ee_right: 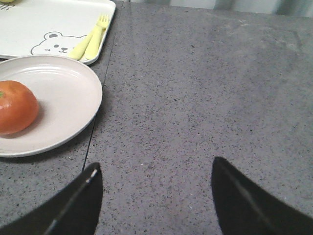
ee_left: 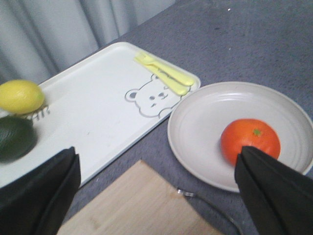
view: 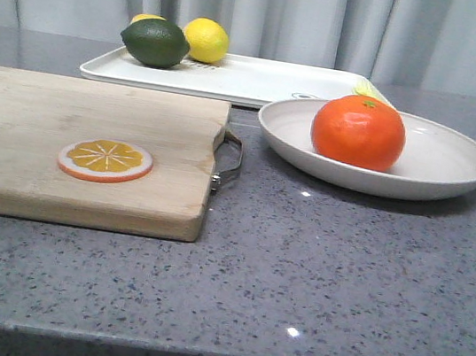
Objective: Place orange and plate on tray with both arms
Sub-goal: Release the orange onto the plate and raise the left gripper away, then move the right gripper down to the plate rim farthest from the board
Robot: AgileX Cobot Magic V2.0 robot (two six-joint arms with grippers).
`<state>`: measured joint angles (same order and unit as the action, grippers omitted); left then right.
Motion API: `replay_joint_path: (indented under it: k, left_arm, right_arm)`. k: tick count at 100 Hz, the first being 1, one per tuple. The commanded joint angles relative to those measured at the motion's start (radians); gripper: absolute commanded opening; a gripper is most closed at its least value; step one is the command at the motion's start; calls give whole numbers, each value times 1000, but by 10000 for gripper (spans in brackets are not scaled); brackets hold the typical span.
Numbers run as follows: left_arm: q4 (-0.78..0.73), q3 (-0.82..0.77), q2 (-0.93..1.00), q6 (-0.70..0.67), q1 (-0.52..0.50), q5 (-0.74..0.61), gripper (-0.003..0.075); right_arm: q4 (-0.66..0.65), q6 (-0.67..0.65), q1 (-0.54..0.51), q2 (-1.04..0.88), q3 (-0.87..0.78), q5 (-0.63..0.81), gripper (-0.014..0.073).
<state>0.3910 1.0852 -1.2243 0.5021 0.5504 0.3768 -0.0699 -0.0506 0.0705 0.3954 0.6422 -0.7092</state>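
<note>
Front view: orange (view: 359, 131) sits in plate (view: 420, 160) on counter (view: 311, 287), plate just in front of tray (view: 244, 79), w/ lemon (view: 206, 40) & dark-green fruit (view: 155, 42) on it. Cutting board (view: 55, 142) w/ orange slice (view: 105, 160) left of plate. Left gripper (ee_left: 156, 188) & right gripper (ee_right: 154, 196) both spread apart, holding nothing.

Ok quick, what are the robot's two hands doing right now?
Left gripper: open, holding nothing, short of the plate and tray.
Right gripper: open, holding nothing, over bare table.
</note>
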Motion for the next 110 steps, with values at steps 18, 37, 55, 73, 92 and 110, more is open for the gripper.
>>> replay_joint_path:
  k: [18,37,55,73,92,110]
  left_arm:
    - [10,-254,299,2,-147,-123,606]
    - [15,-379,461,2,-222,-121,606]
    - [15,-459,574,2,-266,-110,605]
    - [15,-485,592,2,-272,-112,568]
    - [15,-485,592,2,-272,-110,495]
    - [15,-485,592,2,-272,-110,429]
  right_arm:
    - [-11,-1,1,18,31,65,486]
    - [-11,-1,1,18,31,65,486]
    - [-11,-1,1,18,31,64,486]
    - [-11,-1,1,18,31,65,486]
    - [-11,-1,1,18,31,65,486]
    - [12,-1,1,21,31,97,486]
